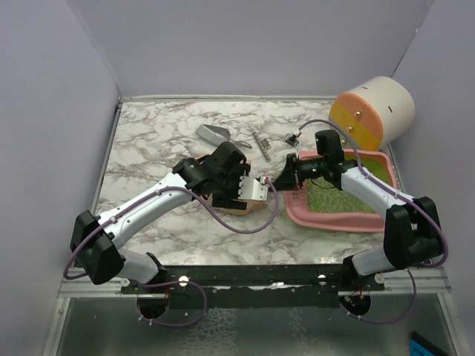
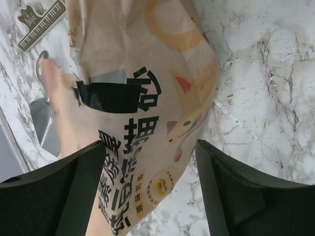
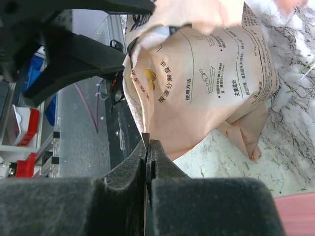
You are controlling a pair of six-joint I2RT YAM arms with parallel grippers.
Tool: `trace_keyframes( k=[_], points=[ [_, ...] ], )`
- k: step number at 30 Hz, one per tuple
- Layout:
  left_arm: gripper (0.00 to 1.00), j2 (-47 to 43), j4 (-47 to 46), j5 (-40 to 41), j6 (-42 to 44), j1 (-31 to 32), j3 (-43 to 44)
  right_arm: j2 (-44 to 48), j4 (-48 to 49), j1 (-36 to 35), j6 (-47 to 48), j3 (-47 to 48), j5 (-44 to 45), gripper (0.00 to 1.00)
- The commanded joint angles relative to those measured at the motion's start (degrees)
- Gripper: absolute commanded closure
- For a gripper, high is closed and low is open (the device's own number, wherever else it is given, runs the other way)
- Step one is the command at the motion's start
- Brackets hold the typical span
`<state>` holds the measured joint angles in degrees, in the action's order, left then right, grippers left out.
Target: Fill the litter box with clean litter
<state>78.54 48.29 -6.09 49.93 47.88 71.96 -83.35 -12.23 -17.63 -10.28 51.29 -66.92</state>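
Note:
The pink litter box point(image 1: 326, 221) sits at the right, with pale-green clean litter point(image 1: 334, 194) covering its inside; a pink corner of it shows in the right wrist view point(image 3: 298, 216). A tan printed bag point(image 1: 241, 206) lies just left of the box. My left gripper point(image 1: 236, 185) is above the bag, open. In the left wrist view the gripper point(image 2: 150, 147) straddles the bag point(image 2: 142, 73), the bag touching one finger with a gap at the other. My right gripper point(image 1: 286, 178) is shut on a thin edge of the bag point(image 3: 206, 73), as seen in the right wrist view point(image 3: 148, 145).
A grey metal scoop point(image 1: 211, 133) and a small clip point(image 1: 260, 142) lie behind the bag; both also show in the left wrist view, the scoop point(image 2: 44, 118) and the clip point(image 2: 42, 24). A cream, orange and yellow cylinder point(image 1: 375, 111) stands at the back right. Purple walls enclose the marble table.

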Motion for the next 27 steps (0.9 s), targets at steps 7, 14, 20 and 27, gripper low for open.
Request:
trace_keyframes(
  k=[7, 14, 20, 27],
  points=[
    [0.32, 1.01, -11.40, 3.14, 3.35, -2.52, -8.72, 0.47, 1.31, -0.21, -1.59, 1.39, -3.14, 0.84],
    [0.84, -0.08, -13.26, 7.48, 5.39, -2.85, -10.98, 1.23, -0.25, -0.21, -0.98, 1.96, 0.99, 0.21],
    [1.00, 0.05, -14.44, 11.18, 3.42, -3.00, -6.20, 0.13, -0.41, -0.21, -1.35, 3.58, 3.43, 0.21],
    [1.00, -1.38, -16.84, 13.80, 3.74, -2.99, -7.63, -3.63, 4.55, -0.21, -6.39, 7.33, 4.39, 0.32]
  ],
)
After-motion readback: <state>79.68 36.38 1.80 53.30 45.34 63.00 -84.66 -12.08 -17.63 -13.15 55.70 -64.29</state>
